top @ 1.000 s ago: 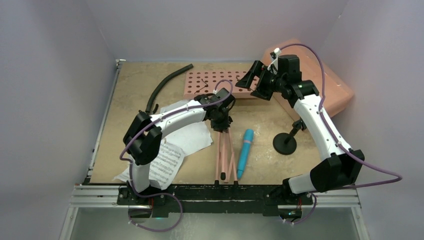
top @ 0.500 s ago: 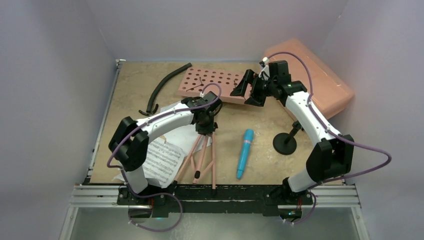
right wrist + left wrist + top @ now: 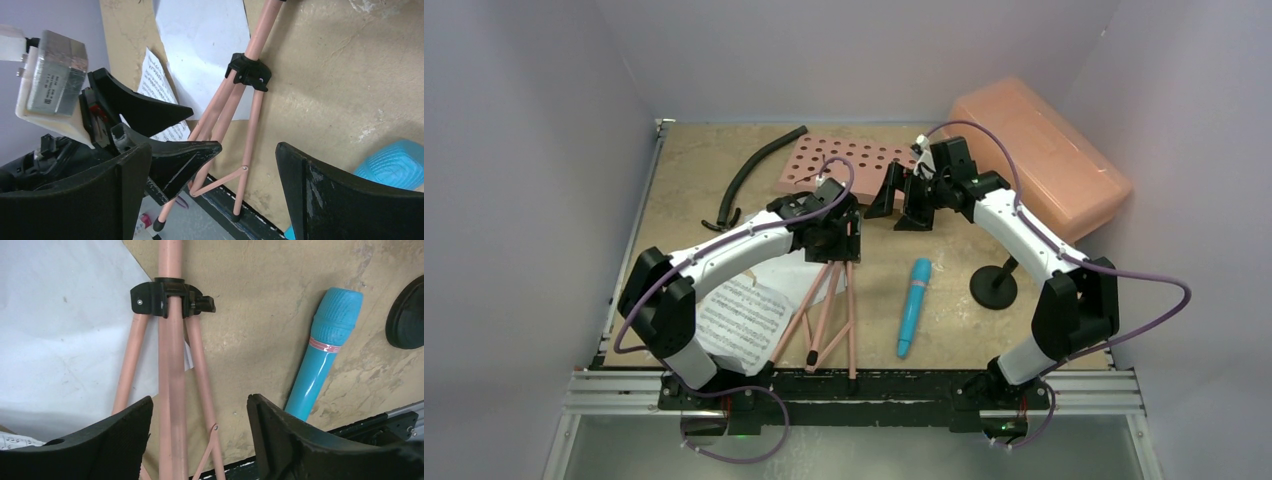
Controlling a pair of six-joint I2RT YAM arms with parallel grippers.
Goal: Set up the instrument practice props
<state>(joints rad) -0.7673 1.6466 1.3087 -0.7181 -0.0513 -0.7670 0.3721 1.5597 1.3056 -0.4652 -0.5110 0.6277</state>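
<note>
The pink perforated music stand (image 3: 844, 163) lies with its desk toward the back and its tripod legs (image 3: 824, 315) spread toward the near edge. My left gripper (image 3: 832, 240) is open around the stand's pole (image 3: 170, 365), with a gap showing on both sides (image 3: 200, 400). My right gripper (image 3: 896, 203) hovers open just to the right of it, empty (image 3: 212, 147). The blue microphone (image 3: 914, 305) lies right of the legs. The black round-base mic stand (image 3: 994, 288) sits further right. Two sheet-music pages (image 3: 746, 320) lie under the left arm.
A curved black hose (image 3: 749, 175) lies at the back left. A large translucent pink box (image 3: 1044, 150) fills the back right corner. The tripod feet reach over the black rail (image 3: 904, 385) at the near edge. Walls close in on three sides.
The left jaws have opened from the pole. The tripod legs swung left and spread apart. The right gripper moved left and down, close to the left gripper.
</note>
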